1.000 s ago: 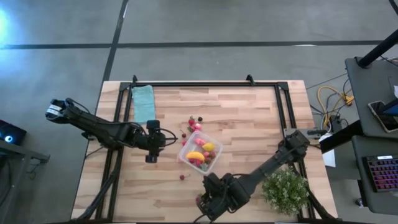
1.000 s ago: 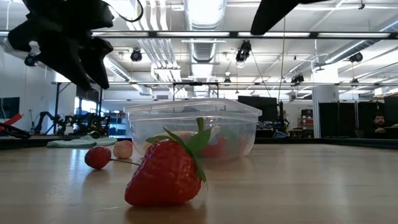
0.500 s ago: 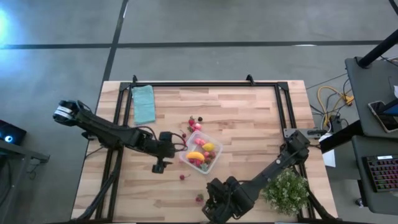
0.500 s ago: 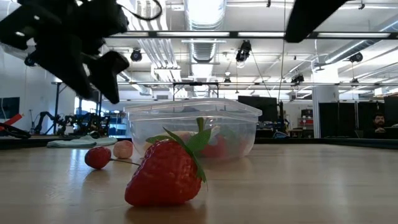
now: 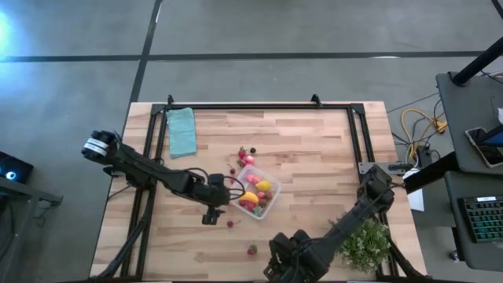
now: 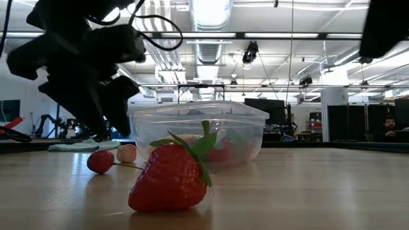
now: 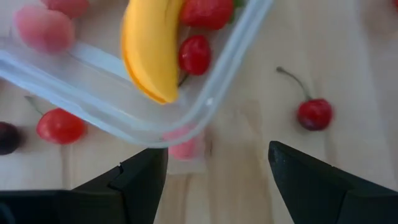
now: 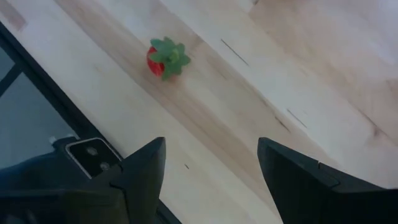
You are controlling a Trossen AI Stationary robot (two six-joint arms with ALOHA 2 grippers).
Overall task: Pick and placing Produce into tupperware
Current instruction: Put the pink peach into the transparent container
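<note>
Left pincer [image 7: 211,171], fingers apart and empty, hovers at the tupperware [image 5: 253,193] corner mid-frame; approach step in hand, next requiring descent onto the stemmed cherry [image 7: 314,114]; right pincer [image 8: 205,180] still moving, apart.

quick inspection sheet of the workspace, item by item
surface: wooden table, dark frame rails
job's things: clear tupperware holding a banana and red pieces; a cherry and a strawberry loose on the table
clutter: teal cloth, potted plant
grippers: left gripper open beside the tub's corner; right gripper open at the near edge, strawberry ahead
cables: yellow coil off-table
surroundings: keyboard, concrete floor
</note>
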